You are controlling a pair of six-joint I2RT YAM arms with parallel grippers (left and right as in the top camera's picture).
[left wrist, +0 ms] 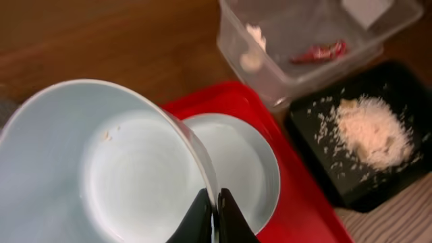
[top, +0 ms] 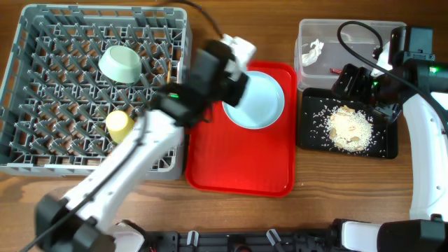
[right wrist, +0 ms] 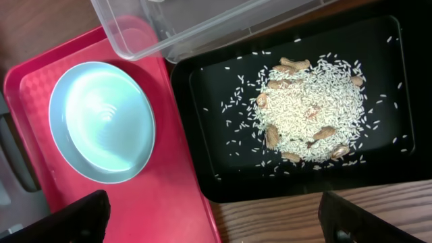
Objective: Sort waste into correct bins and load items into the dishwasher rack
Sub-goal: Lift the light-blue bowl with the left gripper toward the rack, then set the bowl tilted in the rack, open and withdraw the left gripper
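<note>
My left jaws are clamped on the rim of the blue bowl (left wrist: 101,169) above the plate (left wrist: 246,172), and the rack (top: 56,66) lies close on my left, this arm's side.

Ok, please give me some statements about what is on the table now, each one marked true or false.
1. The left gripper has its jaws shut on the rim of the light blue bowl. True.
2. The rice scraps lie in the clear tub. False: they lie in the black tray.
3. The red wrapper is in the clear tub. True.
4. The yellow cup stands on the red tray. False: it is in the grey rack.
5. The right gripper holds the tissue. False: its jaws are open and empty, and the tissue lies in the clear tub.
</note>
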